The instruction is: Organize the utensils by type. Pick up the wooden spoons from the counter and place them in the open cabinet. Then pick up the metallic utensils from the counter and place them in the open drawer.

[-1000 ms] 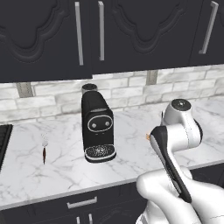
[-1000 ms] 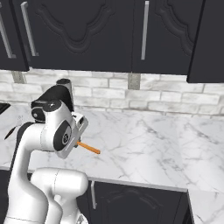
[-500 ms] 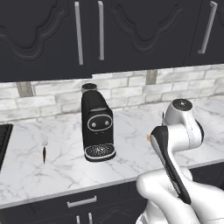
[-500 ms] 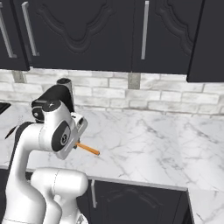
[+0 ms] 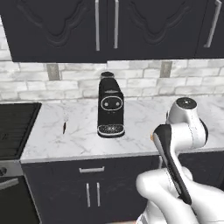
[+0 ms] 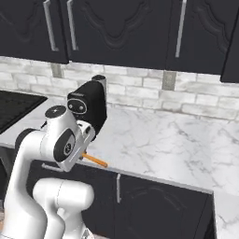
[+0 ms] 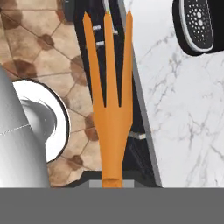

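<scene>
Dark cabinet fronts and a pale brick backsplash are framing a white marble tabletop point(image 5: 140, 122) with grey veins, on which a black coffee machine point(image 5: 110, 106) is standing.

The gripper point(image 7: 112, 186) is pressed together on the slim orange fork with three prongs point(image 7: 109, 92); in the hand view the handle is entering at 6 o'clock and the prongs are pointing to 12 o'clock, so the fork's long axis is running crosswise to the gripper. In the right base view the same fork point(image 6: 95, 160) is projecting from the wrist toward 4 o'clock, over the tabletop's front edge. Beneath the prongs the hand view is showing tiled floor point(image 7: 39, 39) and dark cabinet face, with the marble lying off toward 3 o'clock.

The open drawer cannot be located from these views, so the heading for the coming move cannot be judged; the fork is being carried, not yet placed.

A small silver-headed fork with a dark handle point(image 5: 64, 126) is lying on the tabletop at about 9 o'clock from the coffee machine, well apart from the arm, its long axis running roughly front to back.

Compared with the frames a second ago, both base views are shifting sideways as a whole, which indicates the base is driving; the arm's pose and the held fork are looking unchanged.
</scene>
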Tool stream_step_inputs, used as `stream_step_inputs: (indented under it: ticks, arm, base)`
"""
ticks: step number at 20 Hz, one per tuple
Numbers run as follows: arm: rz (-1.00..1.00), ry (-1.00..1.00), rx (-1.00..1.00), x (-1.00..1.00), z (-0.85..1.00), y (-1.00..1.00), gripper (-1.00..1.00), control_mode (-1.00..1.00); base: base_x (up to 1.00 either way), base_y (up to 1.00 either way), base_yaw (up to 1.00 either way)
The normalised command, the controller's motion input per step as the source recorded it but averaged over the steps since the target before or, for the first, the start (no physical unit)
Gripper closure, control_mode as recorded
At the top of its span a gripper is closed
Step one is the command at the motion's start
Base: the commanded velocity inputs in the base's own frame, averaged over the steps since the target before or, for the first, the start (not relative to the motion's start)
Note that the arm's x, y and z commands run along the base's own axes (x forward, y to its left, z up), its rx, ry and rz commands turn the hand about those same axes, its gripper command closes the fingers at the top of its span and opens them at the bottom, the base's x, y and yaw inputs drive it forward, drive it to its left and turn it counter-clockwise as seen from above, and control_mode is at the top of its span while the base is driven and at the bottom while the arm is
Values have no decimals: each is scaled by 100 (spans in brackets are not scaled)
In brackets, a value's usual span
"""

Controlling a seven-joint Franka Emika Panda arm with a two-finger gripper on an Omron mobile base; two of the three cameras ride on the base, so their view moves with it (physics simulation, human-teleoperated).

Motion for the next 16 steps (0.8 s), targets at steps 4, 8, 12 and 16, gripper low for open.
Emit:
stream_step_inputs:
  ticks: [4,8,12,16]
  arm:
    - [0,0,0,0,0,0,100,100]
    - [0,0,0,0,0,0,100,100]
    - [0,0,0,0,0,0,100,100]
    - [0,0,0,0,0,0,100,100]
  base:
    - [-3,20,98]
    - [-10,12,100]
    - [-3,3,100]
    - [4,0,100]
